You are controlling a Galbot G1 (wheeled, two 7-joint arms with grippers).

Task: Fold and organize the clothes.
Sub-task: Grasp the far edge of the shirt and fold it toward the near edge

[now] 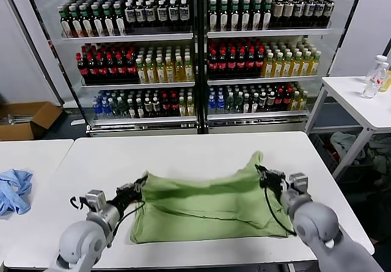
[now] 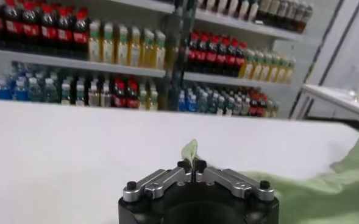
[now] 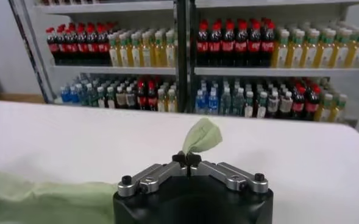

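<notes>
Pinching the T-shirt (image 1: pixel 204 206) at two far corners: left end effector (image 1: pixel 142 183) clenched on one corner, right end effector (image 1: pixel 261 172) clenched on the other, a tuft of green cloth poking up past each. Lying spread on the white table (image 1: pixel 183 156), plain side up. Likely mid-fold; next calls for drawing both corners evenly toward the near hem.

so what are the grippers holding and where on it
Both hold the green T-shirt. The left gripper pinches its far left corner, the right gripper its far right corner; a bit of cloth pokes past each shut pair of fingers.
</notes>
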